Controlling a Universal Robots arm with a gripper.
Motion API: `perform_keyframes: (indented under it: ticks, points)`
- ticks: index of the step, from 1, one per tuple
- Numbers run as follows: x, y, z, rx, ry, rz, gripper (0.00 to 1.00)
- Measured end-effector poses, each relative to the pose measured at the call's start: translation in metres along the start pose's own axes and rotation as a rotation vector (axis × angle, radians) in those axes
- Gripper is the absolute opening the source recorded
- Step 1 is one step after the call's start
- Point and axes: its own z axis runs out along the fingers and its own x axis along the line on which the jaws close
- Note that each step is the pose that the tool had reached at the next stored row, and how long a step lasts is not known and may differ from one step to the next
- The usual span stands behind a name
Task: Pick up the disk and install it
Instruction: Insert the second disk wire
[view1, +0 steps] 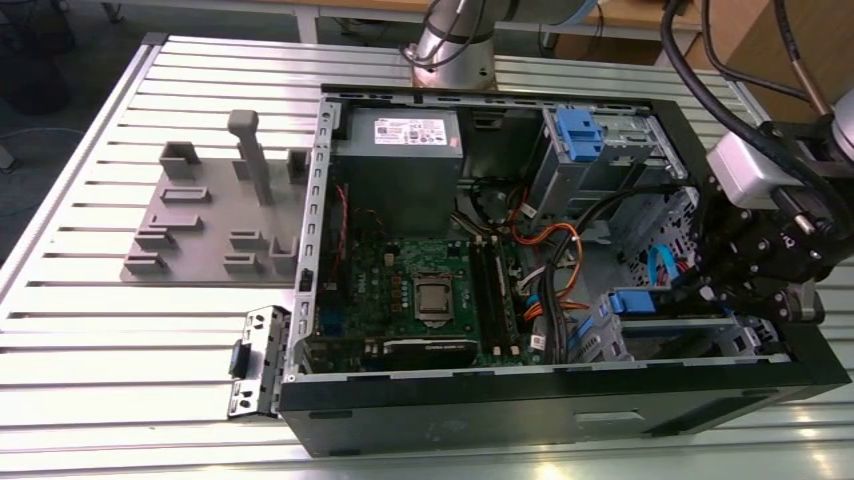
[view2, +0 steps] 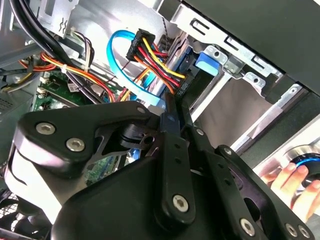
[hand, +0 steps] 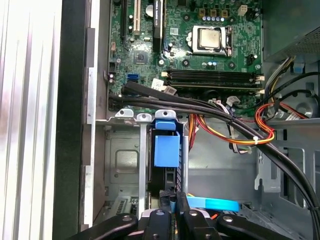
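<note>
Blue plastic frames the disk (hand: 166, 150), which stands on edge in the lower drive bay (hand: 120, 165) of the open computer case (view1: 561, 410), between two silver metal rails. In the exterior view the bay lies at the case's corner towards the exterior view's right, below the upper drive cage (view1: 587, 150).

**Gripper state.** The gripper (hand: 173, 197) reaches into the case in line with the disk's near end. In both wrist views its two black fingers (view2: 167, 130) lie almost together, with a narrow slit between them. Something thin is likely clamped in that slit. The fingertips stand at the disk's end; whether they touch it cannot be told.

**Surroundings.** A blue data cable (view2: 117, 42) and a bundle of red, yellow and black power wires (view2: 160, 62) hang just beside the bay. Thick black cables (hand: 210, 112) cross above it. The motherboard (hand: 200, 45) lies beyond.

**Handling, as judged.**
- The disk is rigid and fairly heavy for its size, with smooth metal faces that may slip
- It is shock-sensitive: do not drop, twist or force it
- Grip or press on the blue frame or the short end, not on the labelled face
- Keep it parallel to the rails, since a tilted disk is likely to jam
- Keep the loose wires out of the slot
</note>
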Motion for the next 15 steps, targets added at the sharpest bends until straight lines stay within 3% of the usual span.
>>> perform_keyframes:
  ticks: [6, 8, 11, 13, 15]
  points:
    - [-0.0003, 0.0001, -0.003, 0.0006, -0.0198, -0.001, 0.16]
    - [-0.0006, 0.0004, -0.0074, 0.0004, -0.0212, -0.001, 0.16]
    - [-0.0006, 0.0006, -0.0105, 0.0006, -0.03, -0.002, 0.16]
    - [-0.0004, 0.0006, -0.0105, 0.0009, -0.0458, -0.003, 0.16]
    - [0.0005, 0.0006, -0.0104, 0.0011, -0.0556, -0.003, 0.16]
